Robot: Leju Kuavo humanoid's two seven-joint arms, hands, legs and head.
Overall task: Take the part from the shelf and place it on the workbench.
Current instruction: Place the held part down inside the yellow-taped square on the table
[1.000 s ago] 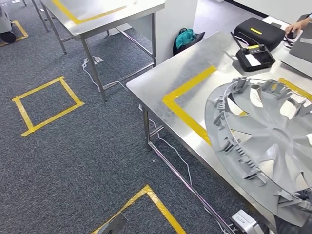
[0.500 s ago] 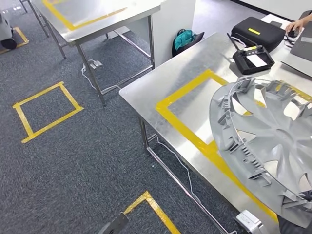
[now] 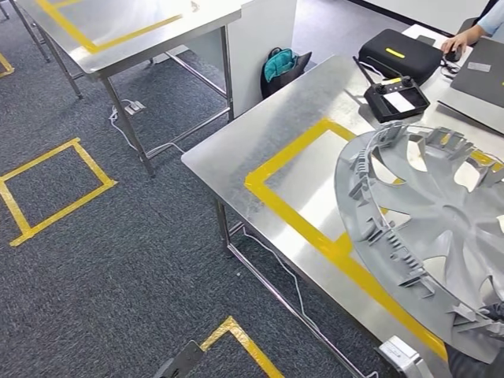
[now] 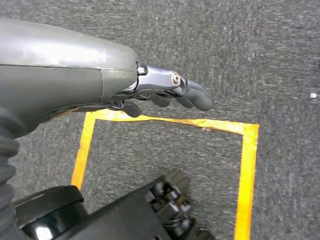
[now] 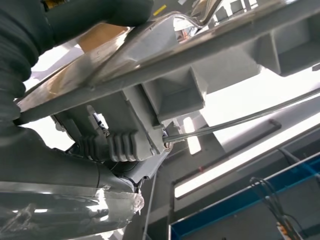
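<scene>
The part is a large grey wheel cover (image 3: 439, 228) with ribbed clips round its rim. It hangs tilted over the right end of the steel workbench (image 3: 279, 134), above a yellow tape rectangle (image 3: 291, 213). My right hand (image 3: 491, 315) grips its near rim at the picture's lower right corner. In the right wrist view the dark fingers (image 5: 109, 147) wrap the cover's edge (image 5: 211, 45) from below. My left hand (image 4: 166, 92) hangs over the carpet, fingers stretched out and holding nothing.
On the bench's far end lie a black controller (image 3: 396, 98), a black case (image 3: 399, 53) and a laptop (image 3: 481, 75), with a person's hand (image 3: 457, 41) beside them. A second steel table (image 3: 119, 24) stands at the back left. Yellow tape squares (image 3: 53, 185) mark the carpet.
The whole picture has slid left and down, so the camera has turned toward the workbench. The wheel cover stays in my right hand, now covering less of the taped rectangle.
</scene>
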